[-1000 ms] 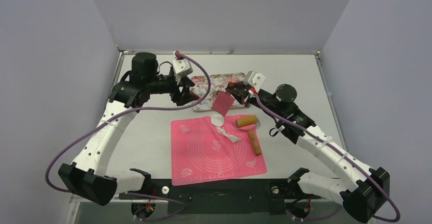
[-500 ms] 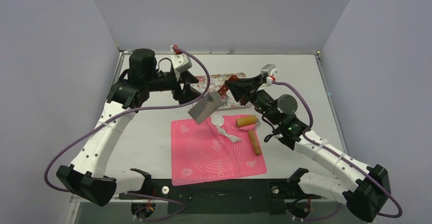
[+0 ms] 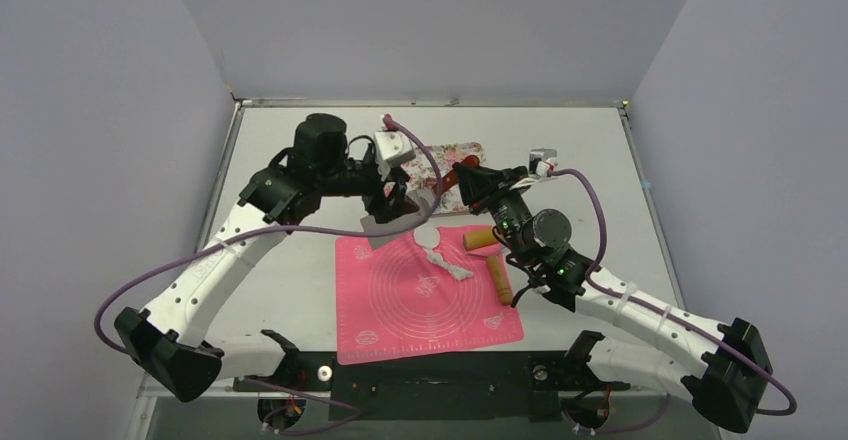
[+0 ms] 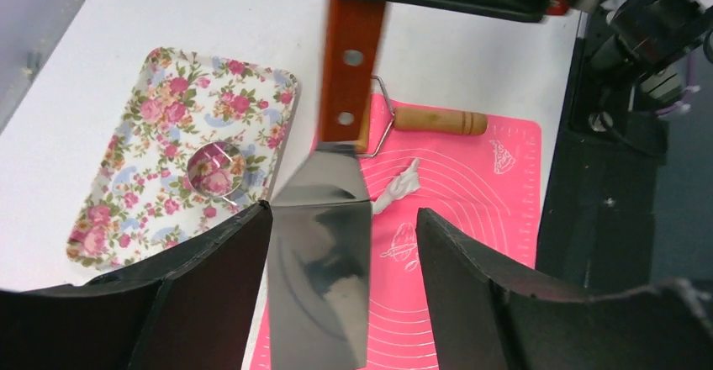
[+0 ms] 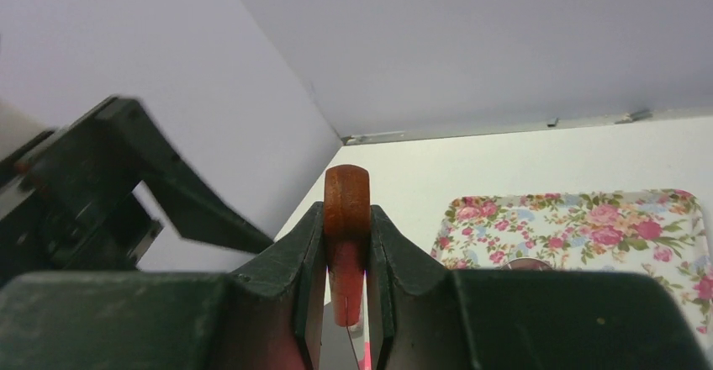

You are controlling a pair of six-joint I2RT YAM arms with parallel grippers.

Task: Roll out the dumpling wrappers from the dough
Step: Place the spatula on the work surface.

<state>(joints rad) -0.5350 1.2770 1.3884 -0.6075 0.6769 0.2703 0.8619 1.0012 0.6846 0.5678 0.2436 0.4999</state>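
Dumpling wrappers: one small, thin white round disc of dough lies at the far edge of the single pink silicone mat. One ragged white dough scrap lies just nearer on the mat. One wooden rolling pin rests right of the disc. One floral tray holds one metal ring cutter. One steel spatula with a red-brown wooden handle hangs over the mat's far edge, its blade just left of the disc. The right gripper pinches its handle; the left gripper is spread wide around the blade.
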